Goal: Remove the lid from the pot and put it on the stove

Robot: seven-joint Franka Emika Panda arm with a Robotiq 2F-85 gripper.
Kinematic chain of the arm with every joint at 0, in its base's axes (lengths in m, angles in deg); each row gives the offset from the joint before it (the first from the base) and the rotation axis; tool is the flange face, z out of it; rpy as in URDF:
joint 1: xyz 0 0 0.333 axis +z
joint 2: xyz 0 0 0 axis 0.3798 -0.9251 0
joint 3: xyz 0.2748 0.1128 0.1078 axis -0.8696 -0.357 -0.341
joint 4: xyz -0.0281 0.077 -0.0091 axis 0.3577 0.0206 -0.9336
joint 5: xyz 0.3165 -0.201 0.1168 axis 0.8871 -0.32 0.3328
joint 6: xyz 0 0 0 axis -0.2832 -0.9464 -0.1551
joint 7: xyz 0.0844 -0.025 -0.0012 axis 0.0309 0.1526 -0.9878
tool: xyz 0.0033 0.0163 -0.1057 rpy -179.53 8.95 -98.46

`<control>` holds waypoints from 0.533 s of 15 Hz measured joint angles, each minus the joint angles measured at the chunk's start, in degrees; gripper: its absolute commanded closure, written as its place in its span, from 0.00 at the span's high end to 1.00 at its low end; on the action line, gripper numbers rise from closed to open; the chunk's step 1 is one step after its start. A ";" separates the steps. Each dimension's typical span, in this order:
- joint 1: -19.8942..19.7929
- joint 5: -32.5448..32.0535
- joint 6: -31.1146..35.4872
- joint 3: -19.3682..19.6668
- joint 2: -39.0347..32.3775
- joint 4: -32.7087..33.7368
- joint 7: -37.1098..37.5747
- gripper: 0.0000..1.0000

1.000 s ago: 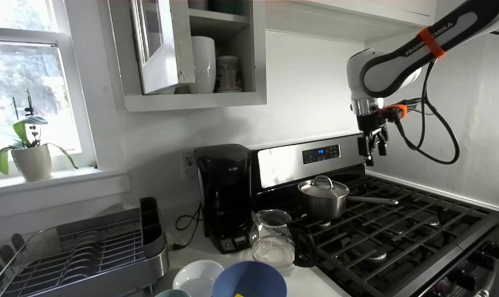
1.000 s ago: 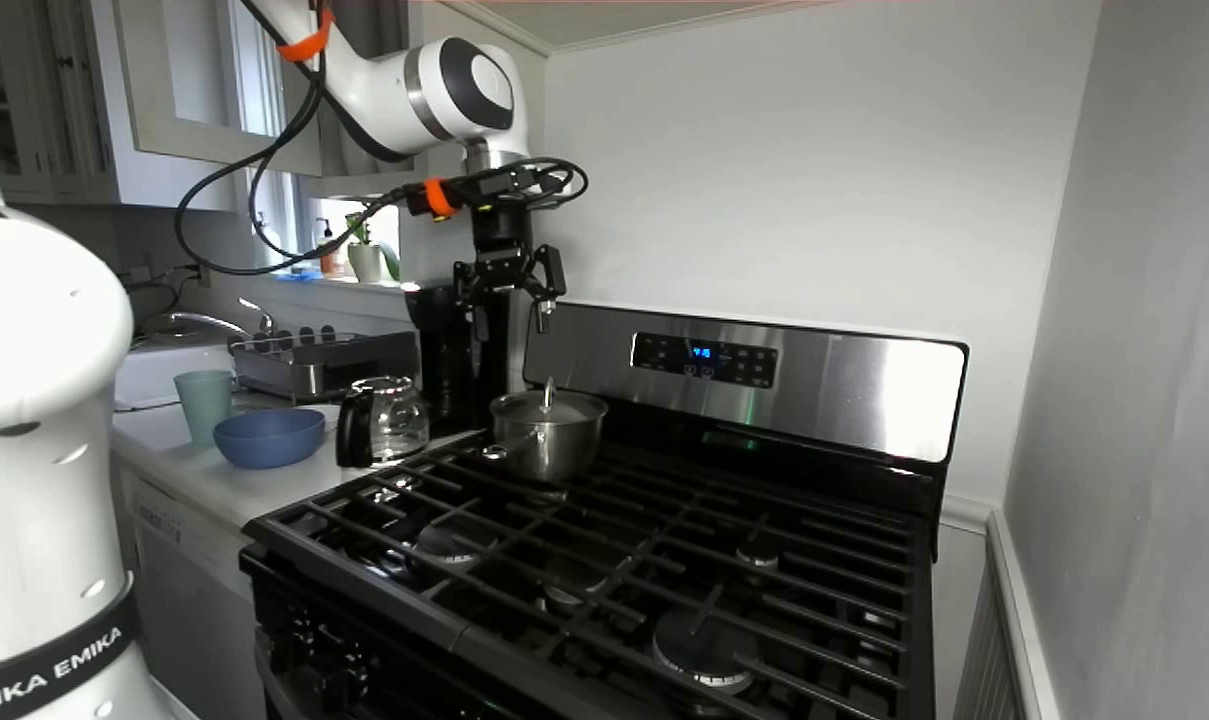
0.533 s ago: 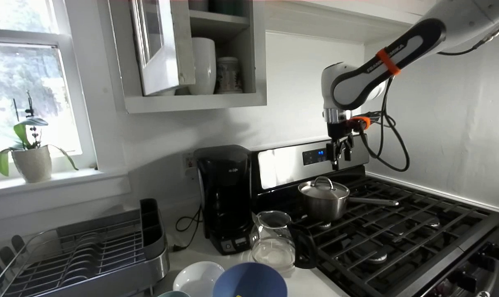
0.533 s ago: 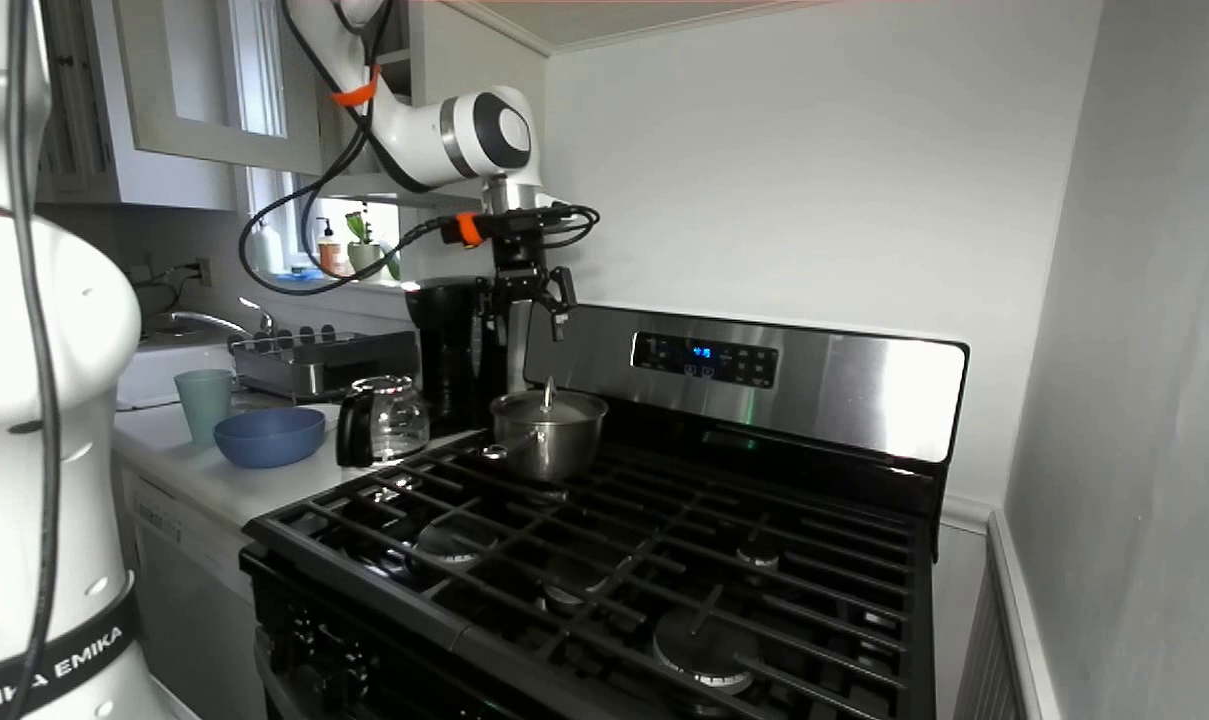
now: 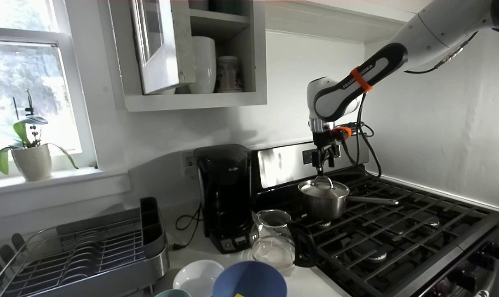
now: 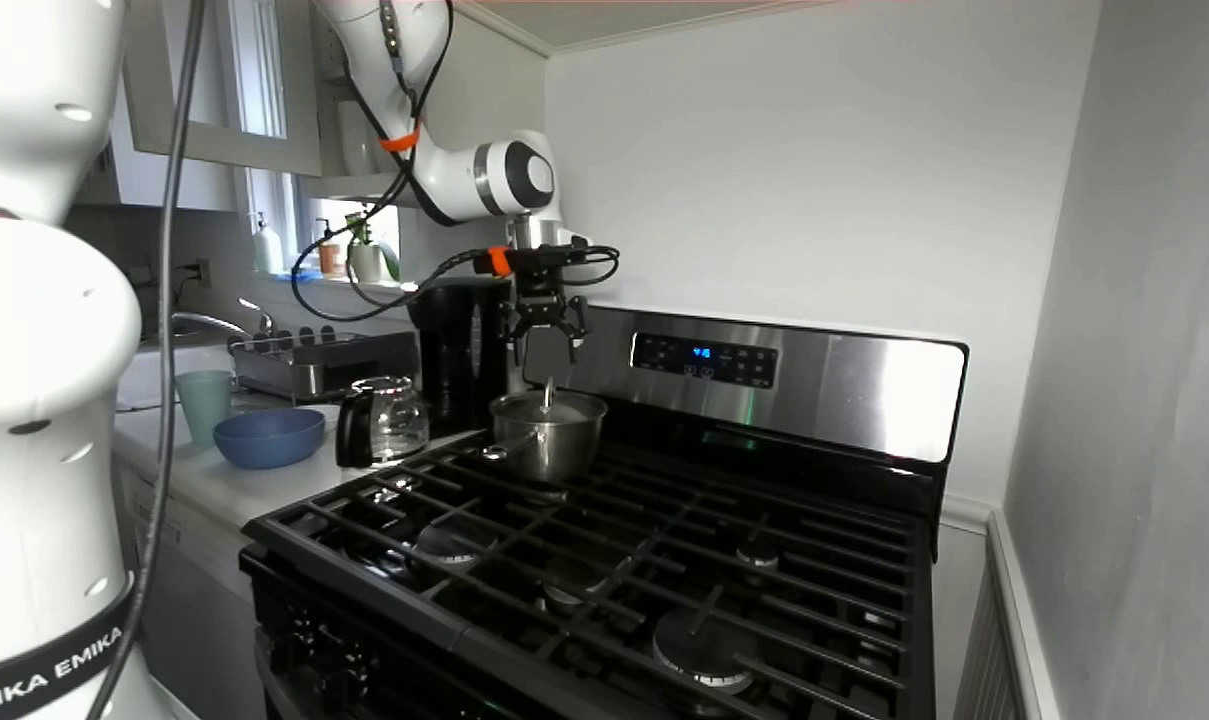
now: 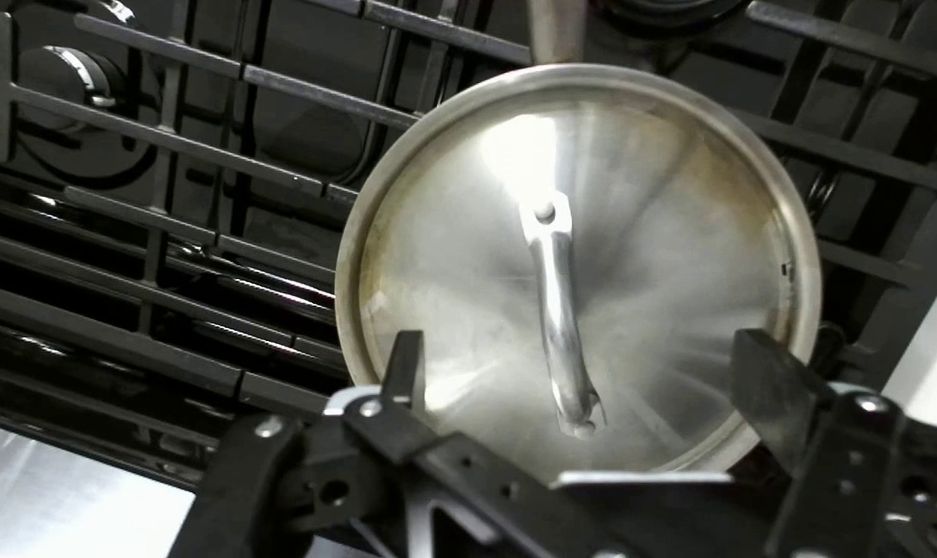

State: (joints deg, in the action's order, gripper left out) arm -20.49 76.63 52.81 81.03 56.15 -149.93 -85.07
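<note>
fingers (image 7: 774,395) spread wide above the lid (image 7: 631,287), which sits on the pot (image 6: 562,450) on the stove (image 6: 844,390). centre over its loop handle (image 7: 559,310), lower straight, pinch firmly, lift level.

Pot (image 6: 564,455) on stove (image 6: 654,540), carafe (image 6: 401,425) on counter (image 6: 252,492)

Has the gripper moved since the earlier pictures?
Yes: against the stove in an exterior view, the gripper has moved down and rightward in the picture, toward the lid.

Home kitchen: gas stove (image 6: 624,560), coffee maker (image 5: 224,196), dish rack (image 5: 117,280), open cupboard (image 5: 216,100).
</note>
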 measured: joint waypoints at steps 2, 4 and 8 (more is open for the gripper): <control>-0.06 0.39 0.01 0.01 -2.04 1.36 -0.72 0.71; -0.15 0.88 0.00 0.05 -3.59 2.13 -1.10 0.63; -0.35 2.12 -0.09 0.23 -5.55 2.97 -1.31 0.35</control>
State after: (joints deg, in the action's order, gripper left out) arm -20.84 78.75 52.72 81.26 50.60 -146.96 -86.38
